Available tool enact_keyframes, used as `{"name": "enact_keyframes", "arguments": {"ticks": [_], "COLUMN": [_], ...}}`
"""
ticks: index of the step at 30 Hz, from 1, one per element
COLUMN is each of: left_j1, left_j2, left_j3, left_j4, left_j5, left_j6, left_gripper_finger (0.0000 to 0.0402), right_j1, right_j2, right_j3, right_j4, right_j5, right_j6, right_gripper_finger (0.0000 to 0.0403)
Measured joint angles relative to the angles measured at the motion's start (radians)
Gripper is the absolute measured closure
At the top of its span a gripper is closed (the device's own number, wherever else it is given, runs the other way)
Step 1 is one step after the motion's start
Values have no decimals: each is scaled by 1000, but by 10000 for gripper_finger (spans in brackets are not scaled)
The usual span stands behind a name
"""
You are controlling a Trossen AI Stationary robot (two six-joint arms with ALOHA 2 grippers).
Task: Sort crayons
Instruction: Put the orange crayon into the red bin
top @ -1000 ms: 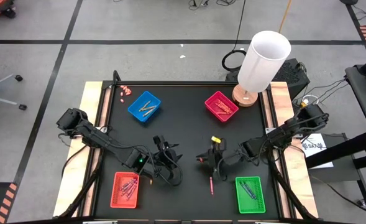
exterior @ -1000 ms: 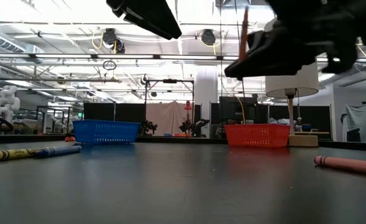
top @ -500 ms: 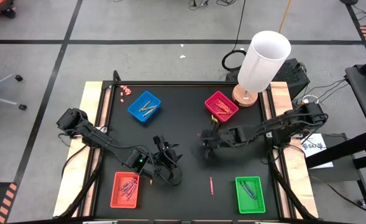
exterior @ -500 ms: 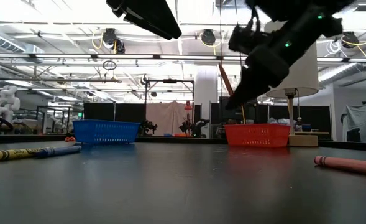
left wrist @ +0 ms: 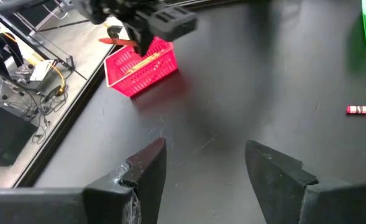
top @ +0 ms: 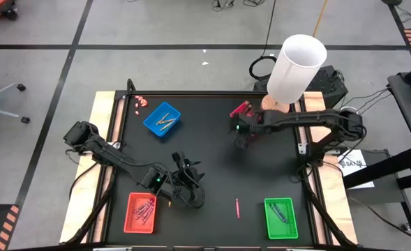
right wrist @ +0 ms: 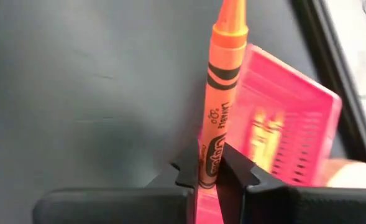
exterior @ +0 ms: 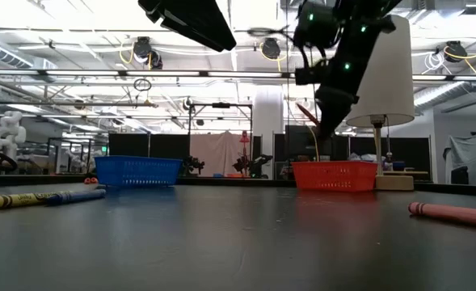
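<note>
My right gripper (top: 241, 132) hangs above the table by the near-left side of the magenta tray (top: 243, 109), shut on an orange crayon (right wrist: 223, 81). In the low view the gripper (exterior: 328, 121) is just above the tray (exterior: 334, 175). My left gripper (top: 188, 183) waits open and empty at the near left; its fingers stand apart in its wrist view (left wrist: 204, 168). A pink crayon (top: 237, 208) lies flat on the table near the front, also in the low view (exterior: 452, 213). My right gripper pinches the orange crayon's blunt end (right wrist: 209, 165) between its two fingers. The crayon runs crosswise to the fingers, its pointed tip (right wrist: 232, 9) sticking out sideways and up from them. It is lifted clear of the table and slants in the low view (exterior: 309, 113).
A blue tray (top: 162, 119) with yellow crayons stands at the far left. A red tray (top: 140, 212) and a green tray (top: 281, 217) hold crayons at the near edge. A white lamp (top: 296, 70) stands behind the magenta tray. Yellow and blue crayons (exterior: 27, 199) lie in the low view's left.
My right gripper has swung from the table's middle toward the far edge, up to the magenta tray, carrying the orange crayon clear of the table. The crayon stood upright in the low view before and now slants. The pink crayon has stayed on the table.
</note>
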Motion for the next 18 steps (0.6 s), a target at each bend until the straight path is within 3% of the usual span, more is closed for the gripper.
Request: {"name": "enact_keyframes", "arguments": {"ticks": [3, 8, 18], "left_j1": [0, 0, 0], "left_j2": [0, 0, 0], "left_j3": [0, 0, 0], "left_j4": [0, 0, 0], "left_j5": [6, 26, 26], "left_j6": [0, -1, -1], "left_gripper_finger": [188, 188, 187], "right_j1": [-91, -223, -320], "right_j2": [0, 0, 0], "right_j3": [-1, -14, -107], "right_j4": [-18, -10, 84], "right_j5": [-7, -108, -133], "right_j6": [-32, -44, -89], "right_gripper_finger": [383, 383, 383]}}
